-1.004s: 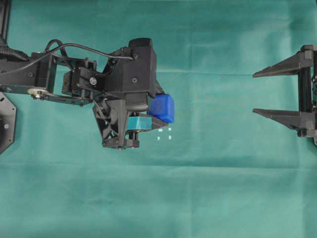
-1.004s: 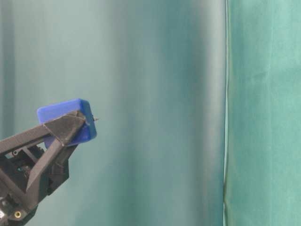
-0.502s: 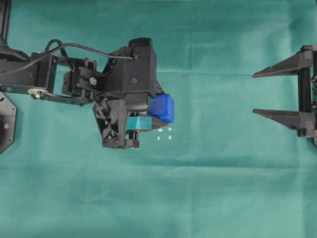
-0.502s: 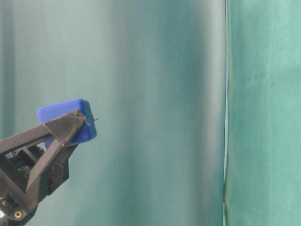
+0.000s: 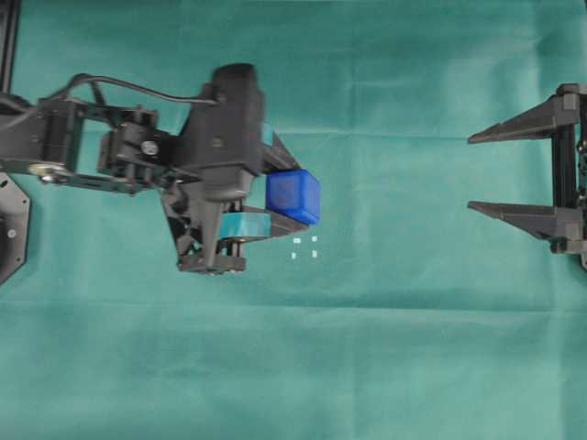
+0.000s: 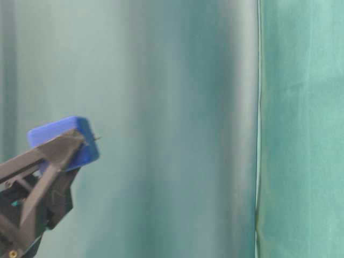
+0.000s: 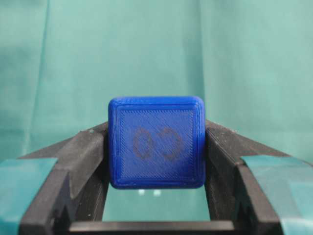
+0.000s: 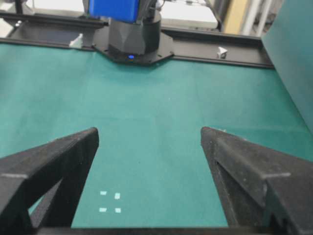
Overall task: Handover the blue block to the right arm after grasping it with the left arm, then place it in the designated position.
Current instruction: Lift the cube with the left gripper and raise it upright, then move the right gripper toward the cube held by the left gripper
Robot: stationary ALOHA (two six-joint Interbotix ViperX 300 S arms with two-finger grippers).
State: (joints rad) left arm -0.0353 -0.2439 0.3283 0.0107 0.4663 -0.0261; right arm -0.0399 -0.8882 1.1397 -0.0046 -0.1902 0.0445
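The blue block (image 5: 293, 196) is held off the cloth in my left gripper (image 5: 295, 194), whose teal-banded fingers (image 5: 246, 225) are shut on its two sides. From the left wrist the block (image 7: 156, 142) fills the gap between the tips, a faint dark mark on its face. At table level the block (image 6: 62, 142) hangs in the air at the lower left. The designated position (image 5: 304, 248), a small square of white marks, lies just below and right of the block and shows between my right fingers as the white marks (image 8: 110, 202). My right gripper (image 5: 471, 172) stands open at the far right, empty.
Green cloth (image 5: 385, 348) covers the whole table. The left arm's black base (image 8: 133, 44) stands at the far end in the right wrist view, on a black frame rail (image 8: 215, 51). A green curtain (image 6: 301, 129) hangs behind.
My left arm has barely moved and still holds the blue block. The right gripper has not moved.
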